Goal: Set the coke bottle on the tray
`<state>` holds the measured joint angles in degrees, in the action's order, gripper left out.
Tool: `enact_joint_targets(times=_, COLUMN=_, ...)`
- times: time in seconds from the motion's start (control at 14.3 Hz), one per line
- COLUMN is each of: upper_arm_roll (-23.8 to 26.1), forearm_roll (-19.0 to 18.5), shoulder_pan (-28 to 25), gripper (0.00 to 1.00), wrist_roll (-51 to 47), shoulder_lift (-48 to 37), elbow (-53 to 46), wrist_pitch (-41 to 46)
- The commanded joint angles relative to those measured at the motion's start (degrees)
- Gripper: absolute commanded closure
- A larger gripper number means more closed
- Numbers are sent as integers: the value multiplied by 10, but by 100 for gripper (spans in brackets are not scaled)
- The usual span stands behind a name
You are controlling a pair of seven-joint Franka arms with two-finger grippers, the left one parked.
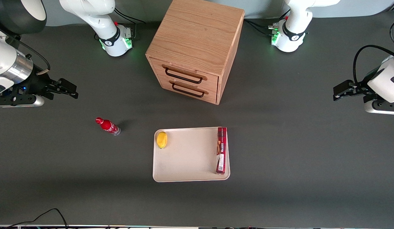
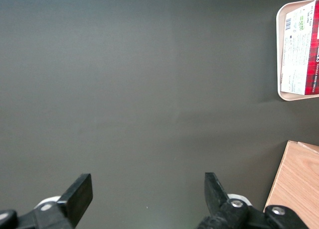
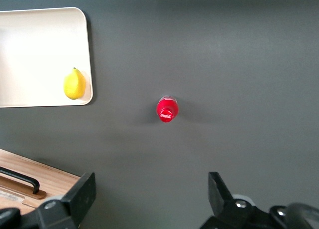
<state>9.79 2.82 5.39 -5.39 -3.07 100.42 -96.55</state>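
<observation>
The coke bottle point(image 1: 108, 126), small, red, with a red cap and a clear base, stands upright on the dark table toward the working arm's end; the right wrist view shows it from above point(image 3: 167, 109). The cream-beige tray point(image 1: 187, 162) lies mid-table, beside the bottle and a little nearer the front camera; two corners of it show in the right wrist view point(image 3: 30, 50). My right gripper point(image 1: 68, 89) hangs high over the working arm's end of the table, farther from the front camera than the bottle. It is open and empty point(image 3: 149, 199), well apart from the bottle.
A yellow lemon point(image 1: 162, 139) lies in one corner of the tray and a long red box point(image 1: 221, 150) lies along its edge toward the parked arm. A wooden drawer cabinet point(image 1: 197, 47) with two black handles stands farther from the front camera than the tray.
</observation>
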Motion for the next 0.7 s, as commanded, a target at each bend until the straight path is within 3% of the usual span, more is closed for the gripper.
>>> enact_joint_targets(times=0.0, upper_arm_roll=-8, forearm_roll=15, shoulder_pan=-5, gripper=0, wrist_roll=10, shoulder_lift=0, elbow=-17, wrist_pitch=27)
enact_joint_targets(times=0.63, upper_arm_roll=6, forearm_roll=11, shoulder_pan=7, gripper=0, wrist_roll=0, shoulder_lift=54, elbow=-4, wrist_pitch=3)
